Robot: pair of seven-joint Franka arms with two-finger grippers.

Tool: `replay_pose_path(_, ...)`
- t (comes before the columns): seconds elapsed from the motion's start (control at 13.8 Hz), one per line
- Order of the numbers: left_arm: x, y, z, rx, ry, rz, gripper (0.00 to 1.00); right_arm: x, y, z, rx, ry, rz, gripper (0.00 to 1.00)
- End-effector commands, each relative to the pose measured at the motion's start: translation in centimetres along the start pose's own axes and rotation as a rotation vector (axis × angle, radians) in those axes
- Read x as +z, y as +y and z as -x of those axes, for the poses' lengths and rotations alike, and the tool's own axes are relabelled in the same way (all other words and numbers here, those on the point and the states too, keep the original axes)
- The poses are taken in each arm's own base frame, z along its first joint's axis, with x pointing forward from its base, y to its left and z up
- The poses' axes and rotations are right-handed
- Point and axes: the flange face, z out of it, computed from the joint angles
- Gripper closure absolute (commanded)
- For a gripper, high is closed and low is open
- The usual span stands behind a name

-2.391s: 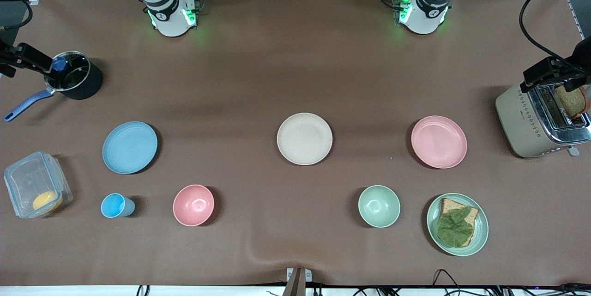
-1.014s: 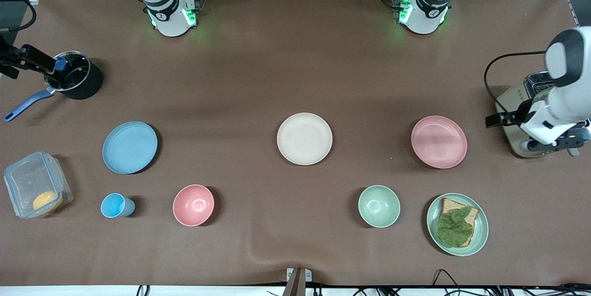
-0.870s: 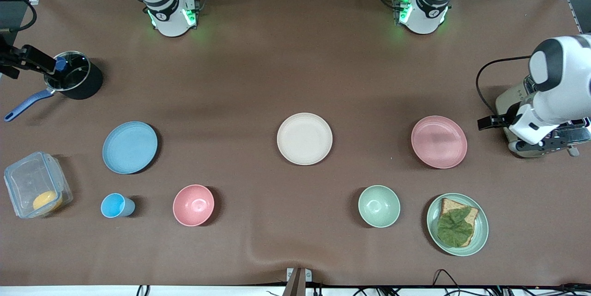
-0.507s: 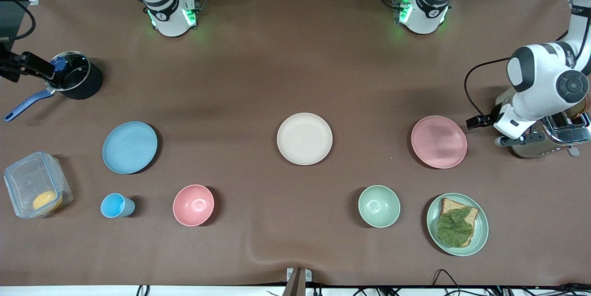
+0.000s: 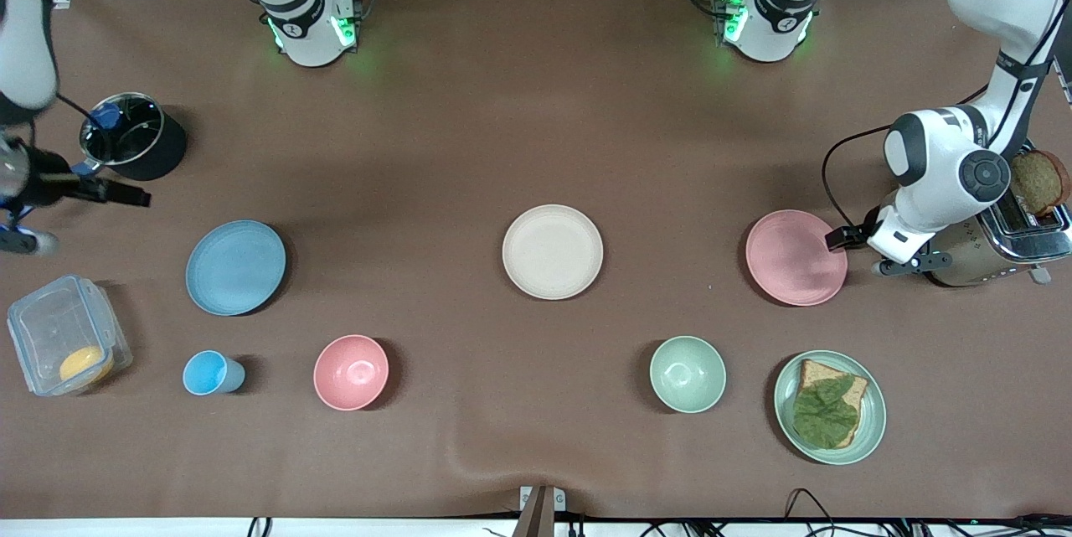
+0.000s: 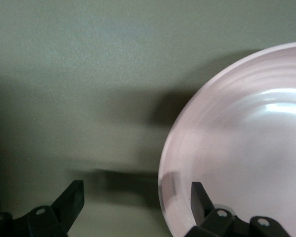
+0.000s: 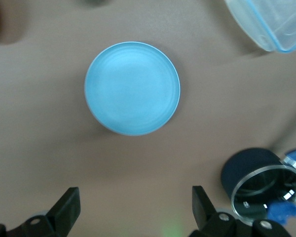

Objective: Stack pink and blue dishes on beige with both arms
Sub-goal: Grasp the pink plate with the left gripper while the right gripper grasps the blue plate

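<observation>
The pale pink plate [image 5: 796, 257] lies toward the left arm's end of the table, the beige plate [image 5: 553, 251] in the middle, and the light blue plate [image 5: 236, 267] toward the right arm's end. My left gripper [image 5: 879, 256] hangs low at the pink plate's edge beside the toaster. In the left wrist view this gripper [image 6: 135, 207] is open, one finger over the pink plate [image 6: 246, 148] rim, the other over bare table. My right gripper [image 5: 21, 219] is up over the table's end. It is open [image 7: 133, 212], with the blue plate [image 7: 132, 88] ahead.
A toaster [image 5: 997, 244] holding bread stands by the left hand. A black pot [image 5: 134, 147] and a clear container [image 5: 65, 336] sit near the right hand. Nearer the camera are a blue cup [image 5: 209, 373], pink bowl [image 5: 351, 372], green bowl [image 5: 688, 374] and green plate [image 5: 871, 415] with bread.
The left arm has swung from the toaster down to the pink plate's edge. The right hand has left the pot and moved toward the blue plate. No plate has moved.
</observation>
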Motion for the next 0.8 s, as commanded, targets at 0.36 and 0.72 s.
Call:
replay_pose_path(0.36, 0.1, -0.2, 0.1, -0.012, 0.015, 0.004, 1.0, 13.8, 3.7, -8.4, -0.043, -0.018, -0.022, 0.0)
replay_pose_path(0.72, -6.2, 1.2, -1.0, -0.001, 0.116, 0.016, 1.0, 20.2, 5.6, -10.4, -0.119, -0.012, -0.025, 0.0)
